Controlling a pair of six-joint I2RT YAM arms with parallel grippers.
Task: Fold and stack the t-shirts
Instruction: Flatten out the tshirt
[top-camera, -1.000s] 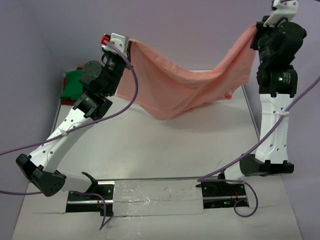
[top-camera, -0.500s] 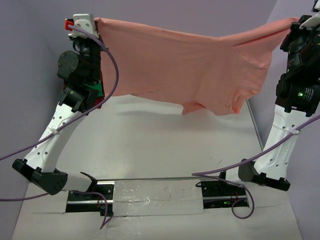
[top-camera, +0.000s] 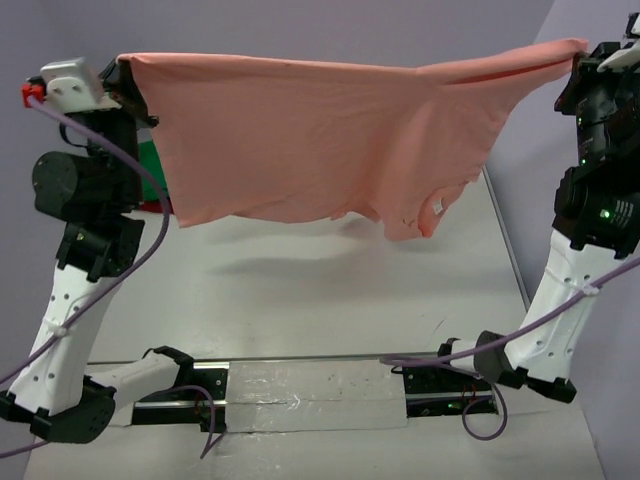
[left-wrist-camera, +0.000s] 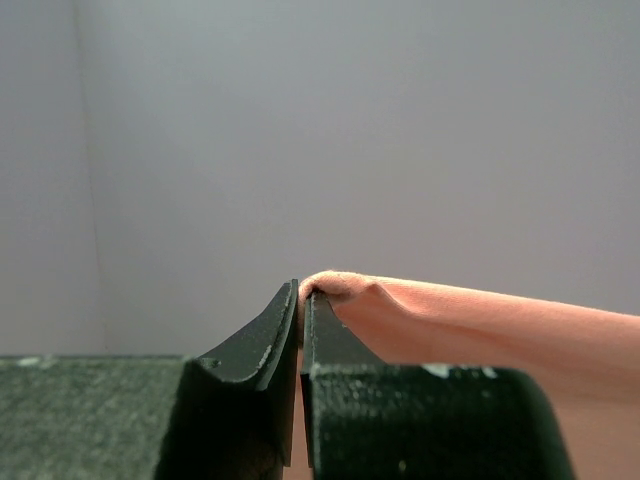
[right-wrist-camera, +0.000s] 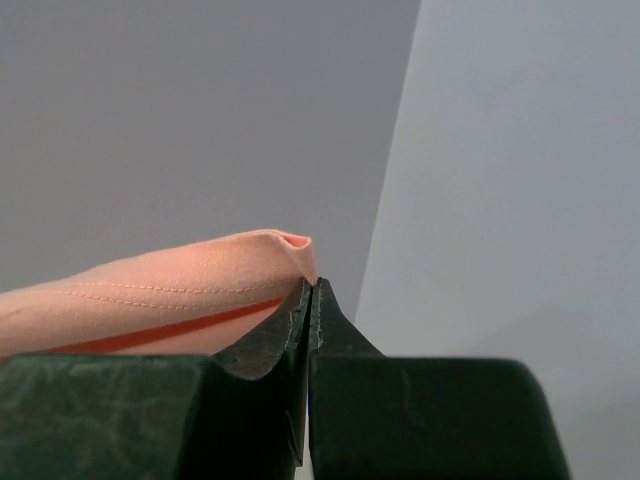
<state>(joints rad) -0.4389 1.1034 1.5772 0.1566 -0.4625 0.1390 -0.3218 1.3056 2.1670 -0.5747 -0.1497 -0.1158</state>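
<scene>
the pink shirt (top-camera: 330, 140) hangs stretched above the table (top-camera: 300, 310), one corner clamped tight in the left gripper (left-wrist-camera: 301, 292), another in the right gripper (right-wrist-camera: 311, 286). spreading step, i judge; next it needs lowering flat, kept taut. only the top view shows its lower edge hanging free; the wrist views show just the pinches.
</scene>
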